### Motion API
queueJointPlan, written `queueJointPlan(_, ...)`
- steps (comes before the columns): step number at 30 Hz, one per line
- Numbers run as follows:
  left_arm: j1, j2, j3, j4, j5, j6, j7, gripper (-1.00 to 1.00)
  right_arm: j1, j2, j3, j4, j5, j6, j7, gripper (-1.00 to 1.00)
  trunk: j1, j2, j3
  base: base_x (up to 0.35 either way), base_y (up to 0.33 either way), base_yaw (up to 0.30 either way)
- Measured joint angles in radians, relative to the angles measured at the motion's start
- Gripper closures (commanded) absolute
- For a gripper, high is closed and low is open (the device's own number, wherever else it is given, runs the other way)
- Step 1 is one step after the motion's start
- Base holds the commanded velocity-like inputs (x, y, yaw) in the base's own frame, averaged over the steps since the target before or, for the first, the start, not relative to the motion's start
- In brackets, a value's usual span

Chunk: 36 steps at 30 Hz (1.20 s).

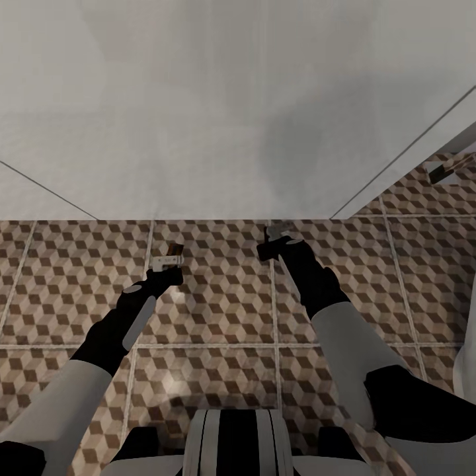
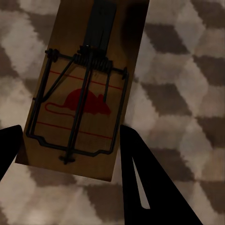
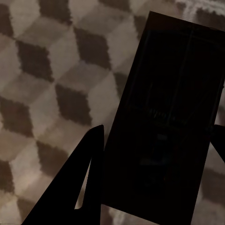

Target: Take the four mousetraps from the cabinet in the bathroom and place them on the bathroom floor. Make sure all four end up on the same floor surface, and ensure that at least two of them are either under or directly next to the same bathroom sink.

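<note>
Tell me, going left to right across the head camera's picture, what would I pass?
Left arm's jaws holding a mousetrap → right arm's jaws holding another mousetrap → a long-handled, brush-like thing lying far right on the bathroom floor, beyond the white wall's corner.

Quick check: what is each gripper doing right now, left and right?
Left gripper: shut on a mousetrap, over the tiled floor.
Right gripper: shut on a second mousetrap, which looks dark.
</note>
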Motion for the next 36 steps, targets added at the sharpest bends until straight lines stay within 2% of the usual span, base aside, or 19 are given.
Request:
queueJointPlan(24, 0.000, -0.009, -0.002, -0.002, 0.000, 0.000, 0.000, 1.00, -0.004, 0.000, -0.001, 0.075, 0.000, -0.007, 0.000, 1.00, 0.000, 0.000, 0.000, 0.000, 0.000, 0.000)
queueJointPlan(36, 0.000, -0.012, 0.000, -0.013, 0.000, 0.001, 0.000, 1.00, -0.029, 0.000, -0.002, 0.109, -0.003, -0.012, 0.000, 1.00, 0.000, 0.000, 0.000, 0.032, 0.000, 0.000)
